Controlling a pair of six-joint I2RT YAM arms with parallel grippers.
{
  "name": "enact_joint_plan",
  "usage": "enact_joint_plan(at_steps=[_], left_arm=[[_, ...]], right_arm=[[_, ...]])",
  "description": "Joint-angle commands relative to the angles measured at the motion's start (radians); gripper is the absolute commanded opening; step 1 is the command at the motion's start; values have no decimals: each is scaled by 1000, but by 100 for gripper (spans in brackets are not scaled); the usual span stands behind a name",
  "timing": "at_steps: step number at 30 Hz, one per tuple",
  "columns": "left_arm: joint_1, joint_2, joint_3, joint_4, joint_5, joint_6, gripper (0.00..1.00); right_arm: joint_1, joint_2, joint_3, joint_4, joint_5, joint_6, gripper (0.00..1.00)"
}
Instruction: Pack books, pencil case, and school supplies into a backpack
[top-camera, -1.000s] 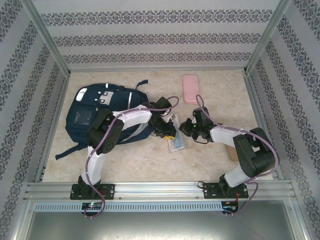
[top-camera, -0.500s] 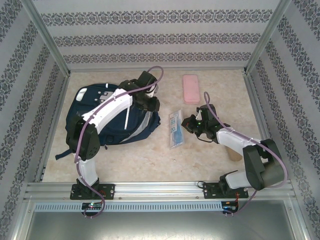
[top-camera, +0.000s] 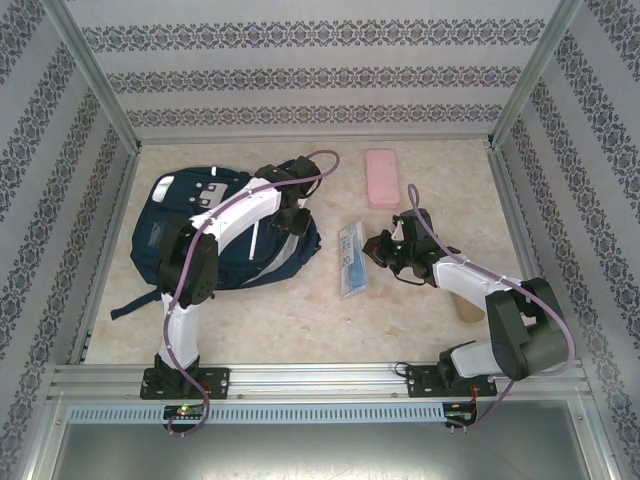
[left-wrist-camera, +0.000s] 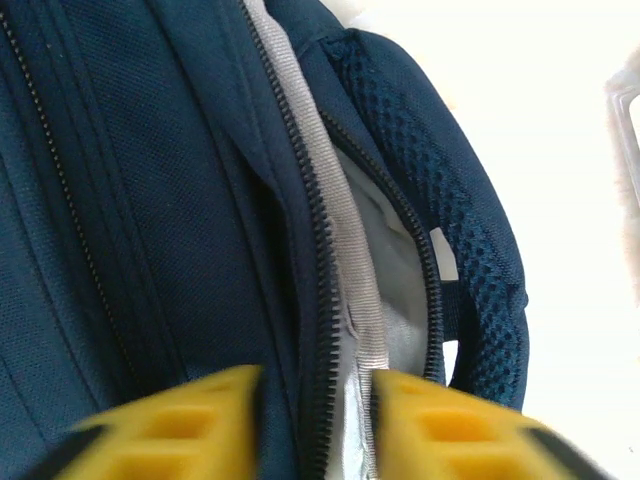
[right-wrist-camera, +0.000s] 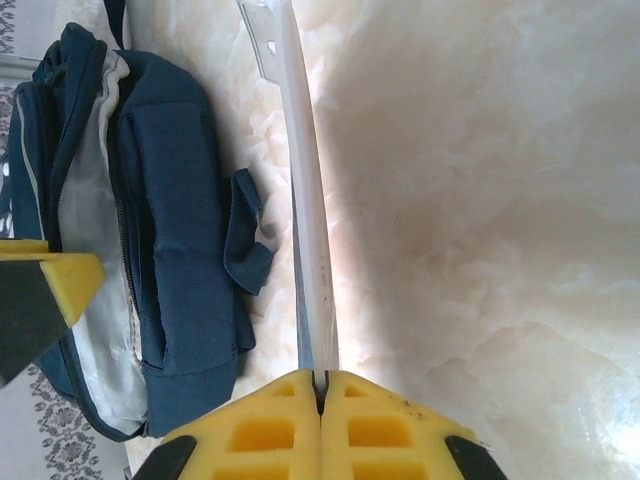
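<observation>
Surface (top-camera: 420, 310): pale, marbled, carrying all the items.
Backpack (top-camera: 155, 225): navy, lying at the left of the surface, zipper parted with grey lining showing.
School supplies packet (top-camera: 351, 260): pale blue-and-white, mid-surface, just right of the backpack.
Pencil case (top-camera: 381, 178): pink, far centre, apart from the packet.
Left tool (left-wrist-camera: 318, 400): at the backpack's right end, closing on its zipper edge.
Right tool (right-wrist-camera: 320, 385): yellow fingers pressed together on the packet's edge.

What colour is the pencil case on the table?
The pencil case is plain pink, clearest in the top external view.
</observation>
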Motion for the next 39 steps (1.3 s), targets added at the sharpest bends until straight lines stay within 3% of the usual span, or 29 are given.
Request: enact_joint_plan(at_steps=[1,9,19,25,35,39], left_arm=[[-2,-18,5,-33,-41,6,0],[55,-217,98,-40,-47,-26,0],[260,-413,76,43,233,-69,0],[335,-476,25,105,385,-114,0],[361,-513,-26,117,462,-149,0],[363,-527,-54,123,468,-149,0]], right_arm=[[17,-11,50,29,-36,12,0],[63,57,137,211,-85,112,0],[175,337,386,473,-105,284,0],[286,564,596,582,-71,391,0],[437,907,979,551,20,498,0],[468,977,1084,460,20,470,10]])
